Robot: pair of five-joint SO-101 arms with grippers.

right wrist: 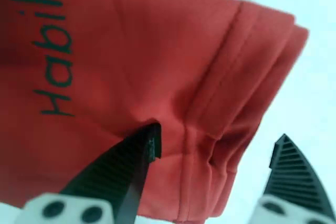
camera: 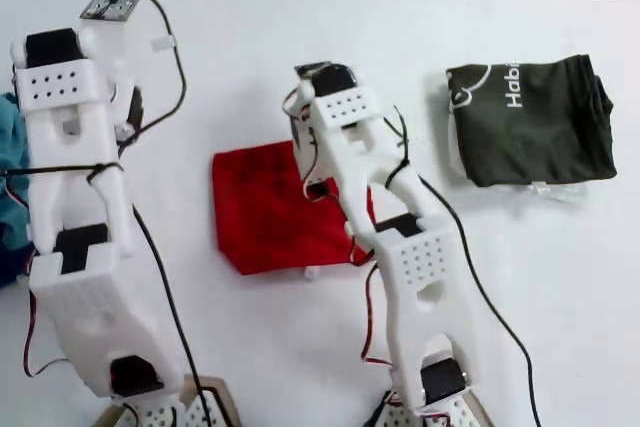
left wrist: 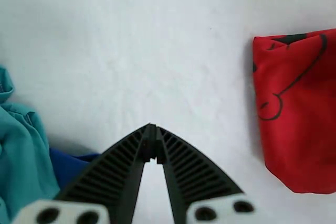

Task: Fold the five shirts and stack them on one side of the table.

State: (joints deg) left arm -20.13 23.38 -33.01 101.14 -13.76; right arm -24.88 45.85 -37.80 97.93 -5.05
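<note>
The high view looks down over the white table (camera: 560,297). The left wrist view faces its surface from higher up, the right wrist view from close above the folded red cloth shirt (right wrist: 131,66), shared by all 3 views

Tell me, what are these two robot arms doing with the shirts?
They are folding and stacking shirts. The right gripper is open at the edge of a folded red shirt mid-table, one finger on the cloth. The left gripper is shut above bare table, between the red shirt and some teal and blue cloth. A folded dark green shirt lies apart, on the right arm's side.
</note>
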